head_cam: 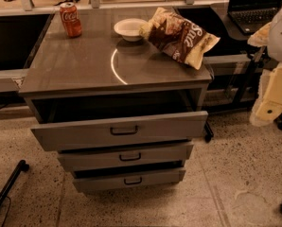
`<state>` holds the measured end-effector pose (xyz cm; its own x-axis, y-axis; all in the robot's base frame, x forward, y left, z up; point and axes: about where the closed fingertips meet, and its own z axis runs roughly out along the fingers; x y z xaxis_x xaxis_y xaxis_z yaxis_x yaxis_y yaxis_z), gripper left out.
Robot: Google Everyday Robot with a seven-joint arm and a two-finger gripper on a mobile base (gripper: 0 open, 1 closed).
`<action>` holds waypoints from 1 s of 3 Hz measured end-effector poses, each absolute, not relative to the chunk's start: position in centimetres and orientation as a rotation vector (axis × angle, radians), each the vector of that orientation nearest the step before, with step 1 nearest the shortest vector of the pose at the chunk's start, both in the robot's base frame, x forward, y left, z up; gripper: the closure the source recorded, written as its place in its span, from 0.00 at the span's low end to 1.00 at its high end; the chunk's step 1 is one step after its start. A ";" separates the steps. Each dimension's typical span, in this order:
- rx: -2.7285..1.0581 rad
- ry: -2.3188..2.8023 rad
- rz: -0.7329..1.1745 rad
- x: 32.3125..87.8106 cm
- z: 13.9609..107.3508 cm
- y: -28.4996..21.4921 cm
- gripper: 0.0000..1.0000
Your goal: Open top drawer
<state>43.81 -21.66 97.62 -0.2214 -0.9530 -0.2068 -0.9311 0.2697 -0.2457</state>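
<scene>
The grey cabinet point(84, 60) fills the middle of the shot. Its top drawer point(74, 132) stands pulled well out of the cabinet's front, with a dark gap above it. I'd call the opening largely done, with perhaps a little travel left. Lower on the cabinet, the middle drawer point(155, 154) and bottom drawer point(103, 182) sit slightly out too. A chip bag point(179, 38) overhangs the cabinet's right rear. The gripper point(268, 105) hangs off the cabinet's right side, well apart from the drawer; it is open. A white bowl point(129, 28) sits at the cabinet's rear centre, a Coca-Cola can point(71, 19) at its rear left. The drawer's dark handle point(124, 130) has nothing touching it.
</scene>
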 end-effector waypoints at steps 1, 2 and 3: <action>-1.725 2.232 -0.099 43.8 97.6 -21.7 0.00; -1.838 2.144 0.033 44.1 92.7 -18.5 0.00; -1.934 2.079 0.149 44.2 87.4 -15.2 0.00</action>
<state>44.20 -15.18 87.40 -0.0511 -0.9575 -0.2840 -0.9881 0.0898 -0.1248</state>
